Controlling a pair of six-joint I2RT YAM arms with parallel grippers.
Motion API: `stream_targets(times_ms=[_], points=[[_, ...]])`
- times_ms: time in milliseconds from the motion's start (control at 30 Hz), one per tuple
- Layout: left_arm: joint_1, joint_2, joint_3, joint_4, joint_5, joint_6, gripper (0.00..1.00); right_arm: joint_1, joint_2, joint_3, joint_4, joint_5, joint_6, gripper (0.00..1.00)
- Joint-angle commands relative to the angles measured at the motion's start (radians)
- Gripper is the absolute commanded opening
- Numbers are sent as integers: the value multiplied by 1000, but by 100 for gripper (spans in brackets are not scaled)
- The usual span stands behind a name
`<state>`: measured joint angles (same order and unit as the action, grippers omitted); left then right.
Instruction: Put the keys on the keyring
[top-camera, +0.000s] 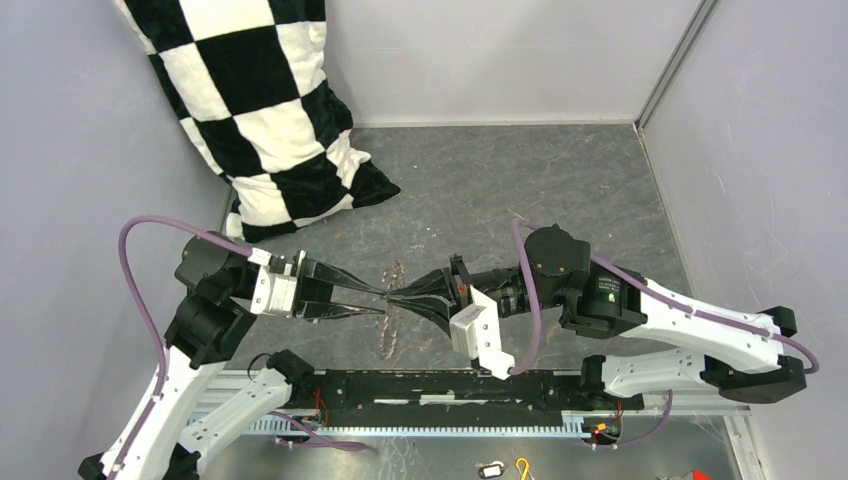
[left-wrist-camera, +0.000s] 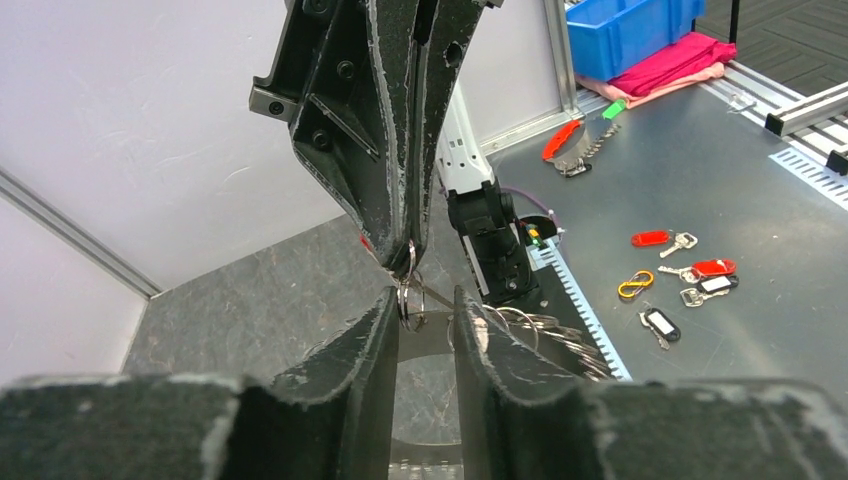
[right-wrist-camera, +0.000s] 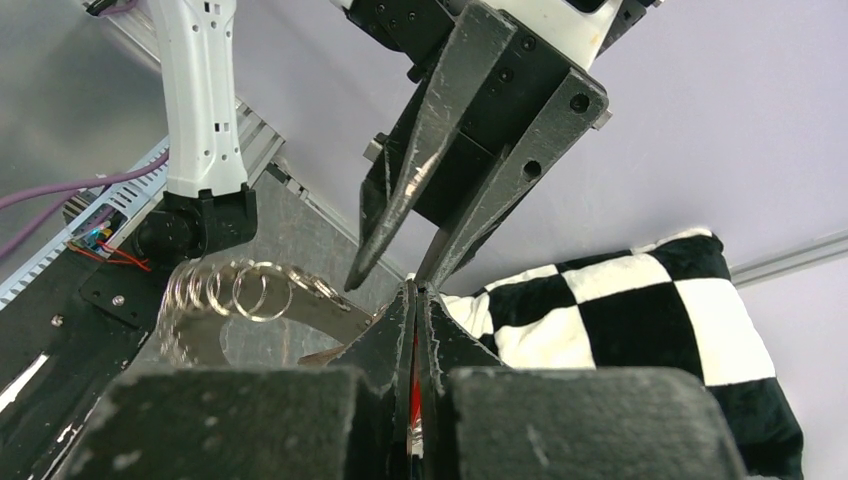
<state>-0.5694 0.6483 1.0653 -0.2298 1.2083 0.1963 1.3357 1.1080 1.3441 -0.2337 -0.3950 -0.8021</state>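
Here the right gripper (right-wrist-camera: 416, 292), fingers clenched on the red-headed key (right-wrist-camera: 414, 372), meets the left gripper (left-wrist-camera: 426, 296) above the bench (top-camera: 520, 190). The left fingers flank the keyring (right-wrist-camera: 245, 292), but whether they grip it cannot be told. Risk: the key twists in its pinch and misses the hoop.

You see a black-and-white chequered cushion (top-camera: 262, 110), mottled grey worktop (top-camera: 520, 190), 2 purple cables (top-camera: 158, 219), black fingers (left-wrist-camera: 345, 375), blue bin (left-wrist-camera: 625, 30), pink cloth (left-wrist-camera: 672, 65).
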Motion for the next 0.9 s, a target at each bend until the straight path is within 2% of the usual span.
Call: stream_targets(times_ms=[0, 233, 533, 733, 867], points=[[-4, -16, 26, -37, -17, 22, 35, -3, -39, -1, 131, 33, 14, 0], [-4, -40, 15, -40, -104, -35, 38, -3, -55, -15, 156, -5, 17, 0], [-5, -74, -42, 80, -217, -284, 39, -2, -69, -29, 181, -35, 28, 0], [-4, -44, -47, 166, -169, -424, 33, -3, -69, -30, 183, -48, 35, 0], [-6, -28, -44, 187, -121, -458, 32, -3, -69, -32, 185, -50, 35, 0]])
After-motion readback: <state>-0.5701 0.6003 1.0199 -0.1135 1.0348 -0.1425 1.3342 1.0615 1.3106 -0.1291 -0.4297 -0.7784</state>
